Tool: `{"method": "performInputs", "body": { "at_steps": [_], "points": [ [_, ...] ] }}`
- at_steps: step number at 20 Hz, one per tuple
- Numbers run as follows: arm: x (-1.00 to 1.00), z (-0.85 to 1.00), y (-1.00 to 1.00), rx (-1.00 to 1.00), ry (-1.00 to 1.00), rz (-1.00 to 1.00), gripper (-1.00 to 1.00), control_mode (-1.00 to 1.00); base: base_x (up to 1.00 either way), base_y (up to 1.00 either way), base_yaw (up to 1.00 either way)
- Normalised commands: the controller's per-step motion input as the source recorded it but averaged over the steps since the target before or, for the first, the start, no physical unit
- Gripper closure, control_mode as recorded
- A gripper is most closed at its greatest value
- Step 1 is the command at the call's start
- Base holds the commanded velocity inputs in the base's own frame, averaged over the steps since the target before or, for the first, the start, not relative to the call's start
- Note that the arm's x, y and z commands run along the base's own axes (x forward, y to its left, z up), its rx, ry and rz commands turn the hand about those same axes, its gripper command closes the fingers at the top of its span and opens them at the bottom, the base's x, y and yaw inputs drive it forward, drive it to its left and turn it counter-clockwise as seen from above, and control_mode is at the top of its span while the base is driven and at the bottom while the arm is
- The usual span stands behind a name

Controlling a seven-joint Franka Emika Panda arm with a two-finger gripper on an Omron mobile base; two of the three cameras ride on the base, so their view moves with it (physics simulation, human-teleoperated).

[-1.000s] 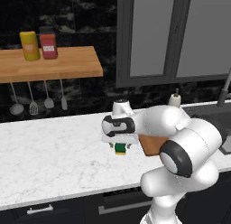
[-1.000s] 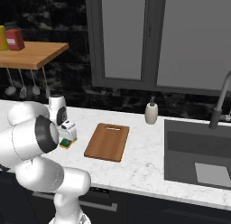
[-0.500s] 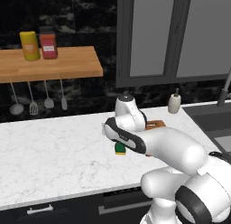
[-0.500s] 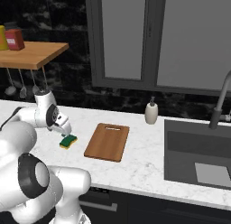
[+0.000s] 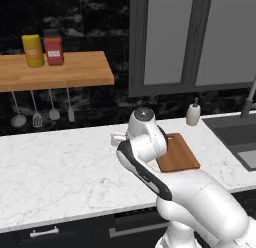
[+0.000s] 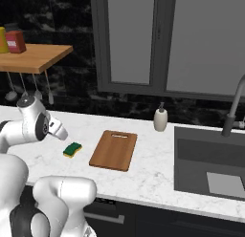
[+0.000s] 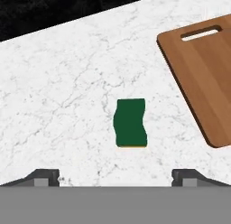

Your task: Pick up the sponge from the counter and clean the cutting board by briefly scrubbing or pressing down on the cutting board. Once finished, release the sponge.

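Sponge (image 7: 130, 123) ahead of wide gripper (image 7: 115, 175) tips; arm hides it leftward.

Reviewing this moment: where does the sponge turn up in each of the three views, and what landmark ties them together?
Left base view: not visible; the arm covers the counter left of the cutting board.
Right base view: sponge lies on the counter, left of the cutting board, apart from it.
Hand view: sponge near centre, green side up, cutting board at upper right.
Shared landmark: the cutting board.
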Motion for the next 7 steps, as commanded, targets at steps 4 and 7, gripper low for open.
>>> {"method": "performInputs", "body": {
  "at_steps": [4,7],
  "points": [
    [-0.17,0.33,0.25,-0.03,-0.11,0.00,-1.00,-1.00,0.00,0.00,0.00],
    [-0.16,0.27,0.27,-0.04,-0.08,0.00,-1.00,-1.00,0.00,0.00,0.00]
  ]
}}
